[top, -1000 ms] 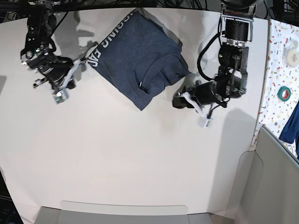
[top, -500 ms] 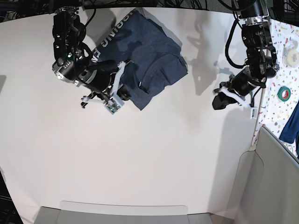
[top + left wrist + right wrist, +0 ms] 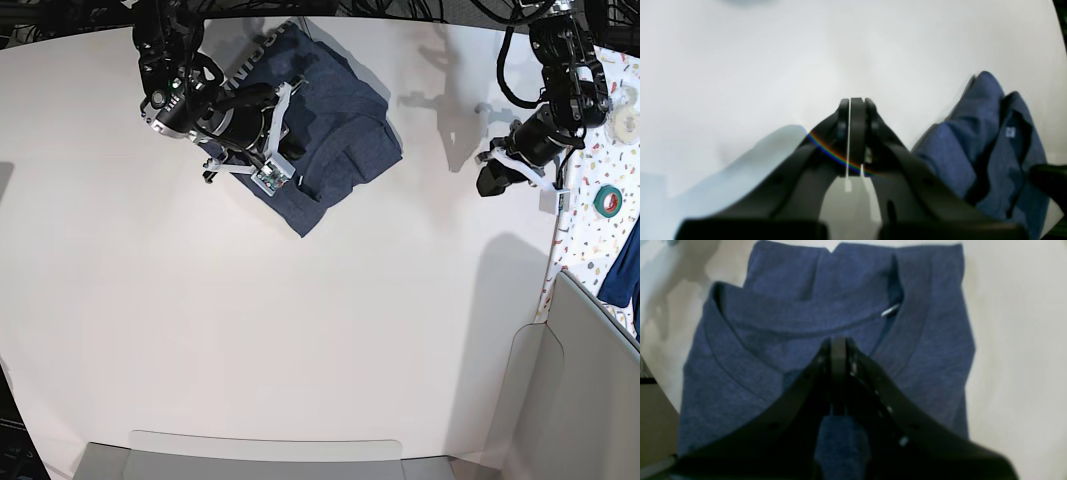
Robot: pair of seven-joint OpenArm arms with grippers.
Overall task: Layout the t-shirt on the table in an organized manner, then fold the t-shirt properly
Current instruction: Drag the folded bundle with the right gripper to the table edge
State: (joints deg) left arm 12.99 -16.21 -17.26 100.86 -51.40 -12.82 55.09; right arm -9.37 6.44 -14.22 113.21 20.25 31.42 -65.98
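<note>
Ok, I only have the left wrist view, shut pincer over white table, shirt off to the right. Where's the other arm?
Observer: The right pincer is over the t-shirt, by the collar.
Operator: Is it gripping the cloth?
Observer: It is shut, but I see no fabric between its tips.
Operator: How is the shirt lying?
Observer: Folded into a compact shape at the far edge of the table, with white lettering showing on its far side.
Operator: And my arm?
Observer: The left pincer is clear of the shirt, near the speckled side surface.
</note>
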